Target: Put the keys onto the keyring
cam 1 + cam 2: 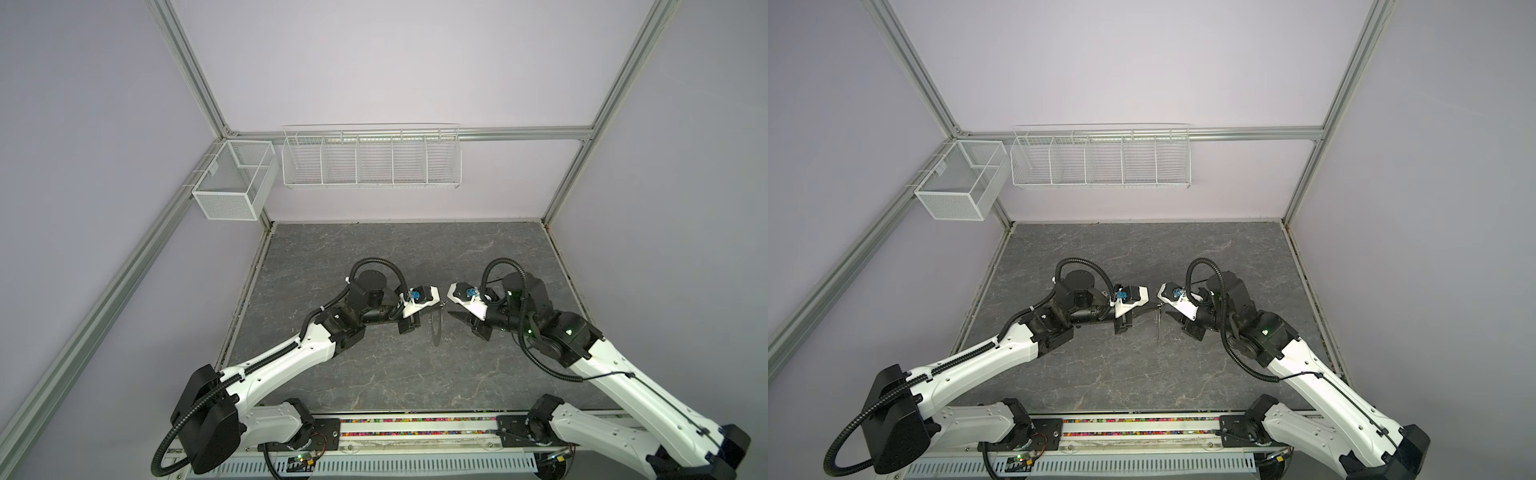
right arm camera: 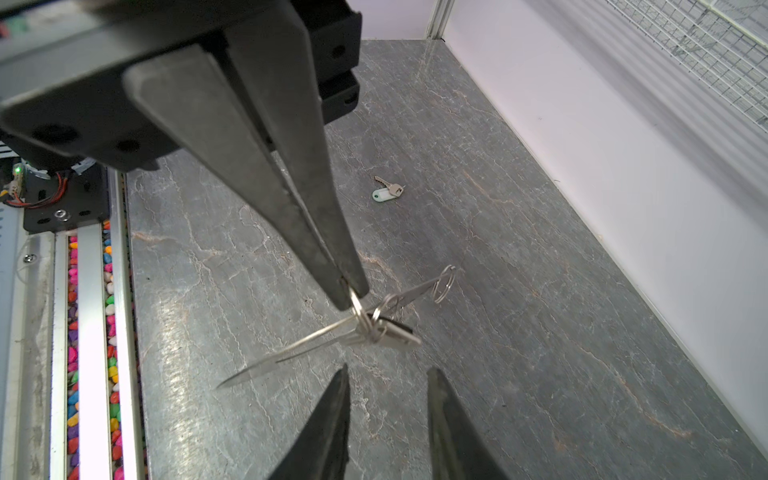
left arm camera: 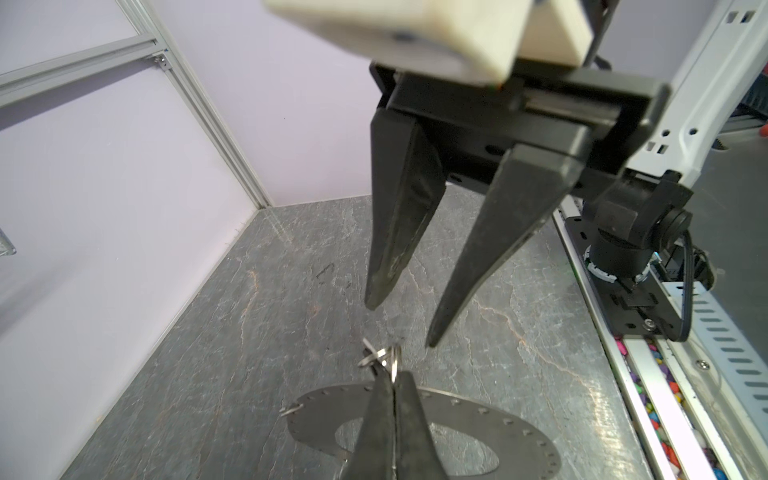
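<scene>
grey marbled tabletop (image 1: pixel 374 257); left gripper (image 2: pixel 353 296) clenched on wire loop (image 2: pixel 358 311) of keyring (image 3: pixel 316 415), hanging in air; right gripper (image 2: pixel 388 370) parted, empty, just beside; white-tag key (image 2: pixel 387 192) lies well apart.

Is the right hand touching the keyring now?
Apart. In the right wrist view, bare table shows between the open right hand and the keyring.

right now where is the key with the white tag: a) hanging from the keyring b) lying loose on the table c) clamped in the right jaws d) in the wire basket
b: in the right wrist view the key with the white tag lies alone on the grey table, well apart from the keyring that the shut left gripper holds up.
</scene>
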Action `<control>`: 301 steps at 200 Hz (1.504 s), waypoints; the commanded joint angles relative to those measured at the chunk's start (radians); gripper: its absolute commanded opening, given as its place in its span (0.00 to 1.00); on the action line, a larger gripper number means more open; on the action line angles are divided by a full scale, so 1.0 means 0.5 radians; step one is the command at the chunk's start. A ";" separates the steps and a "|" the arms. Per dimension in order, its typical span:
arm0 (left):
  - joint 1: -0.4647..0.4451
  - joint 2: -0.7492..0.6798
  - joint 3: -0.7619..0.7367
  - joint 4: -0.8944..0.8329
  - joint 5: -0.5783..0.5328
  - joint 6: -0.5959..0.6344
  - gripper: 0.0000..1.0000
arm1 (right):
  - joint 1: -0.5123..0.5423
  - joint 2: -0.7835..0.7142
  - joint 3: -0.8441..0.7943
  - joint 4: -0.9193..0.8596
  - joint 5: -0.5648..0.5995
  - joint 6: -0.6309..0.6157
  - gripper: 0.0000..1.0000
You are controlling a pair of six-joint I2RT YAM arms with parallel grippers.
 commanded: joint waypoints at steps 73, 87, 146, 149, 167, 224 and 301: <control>0.013 -0.069 -0.009 0.089 0.247 0.064 0.00 | -0.098 0.049 -0.056 0.168 -0.366 0.081 0.45; 0.012 -0.074 -0.009 0.087 0.240 0.077 0.00 | -0.102 0.063 -0.053 0.153 -0.448 0.069 0.43; 0.030 -0.098 -0.003 0.058 0.197 0.124 0.00 | -0.107 0.083 -0.013 0.011 -0.458 0.013 0.23; 0.031 -0.097 -0.003 0.059 0.194 0.125 0.00 | -0.106 0.080 -0.014 0.010 -0.455 0.012 0.22; 0.030 -0.108 -0.009 0.067 0.179 0.126 0.00 | -0.106 0.078 -0.015 0.010 -0.428 0.005 0.14; 0.033 -0.107 -0.097 0.323 -0.060 -0.033 0.00 | -0.107 0.115 0.018 -0.063 -0.226 -0.034 0.07; 0.021 0.046 -0.235 0.926 -0.334 -0.192 0.00 | -0.093 0.260 0.081 -0.038 -0.092 0.049 0.07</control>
